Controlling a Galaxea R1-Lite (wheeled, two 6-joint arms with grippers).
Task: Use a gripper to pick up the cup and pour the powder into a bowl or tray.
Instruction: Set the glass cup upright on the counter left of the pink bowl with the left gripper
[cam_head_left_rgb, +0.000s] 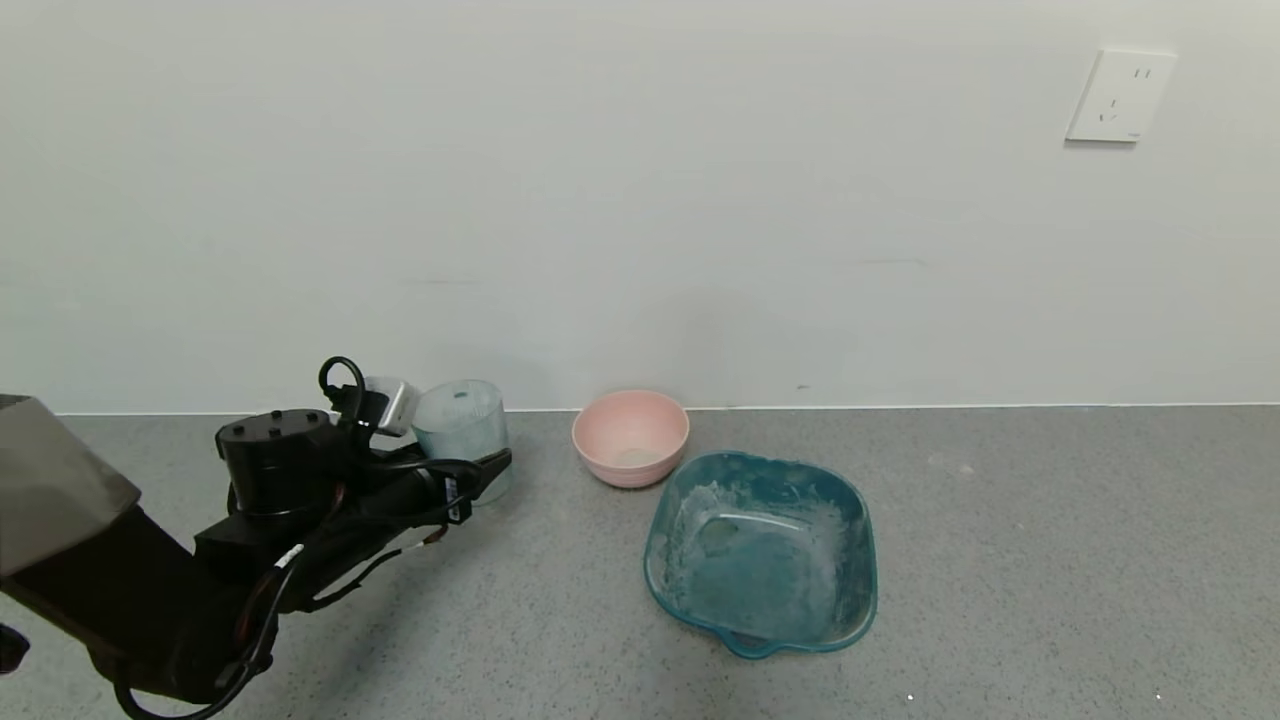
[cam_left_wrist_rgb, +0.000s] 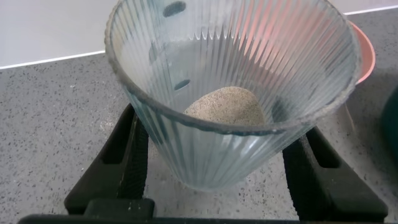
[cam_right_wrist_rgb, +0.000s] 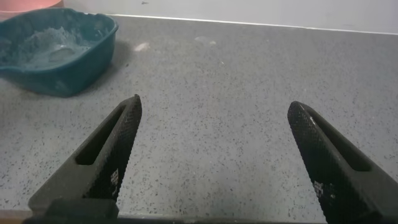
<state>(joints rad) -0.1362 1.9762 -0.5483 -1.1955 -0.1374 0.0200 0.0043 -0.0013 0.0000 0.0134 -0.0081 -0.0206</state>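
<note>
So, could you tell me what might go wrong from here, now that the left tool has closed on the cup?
1. The left tool grips the tapered, ribbed cup low down, so it could slip or tip when lifted.
2. The powder lies loose in the open cup; a jerky move toward the bowl might spill it.
3. The bowl sits close beside the tray, so a swing could knock either.

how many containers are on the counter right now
3: the cup in the left gripper by the wall, the pink bowl beside it, and the teal tray nearest the robot.
</note>
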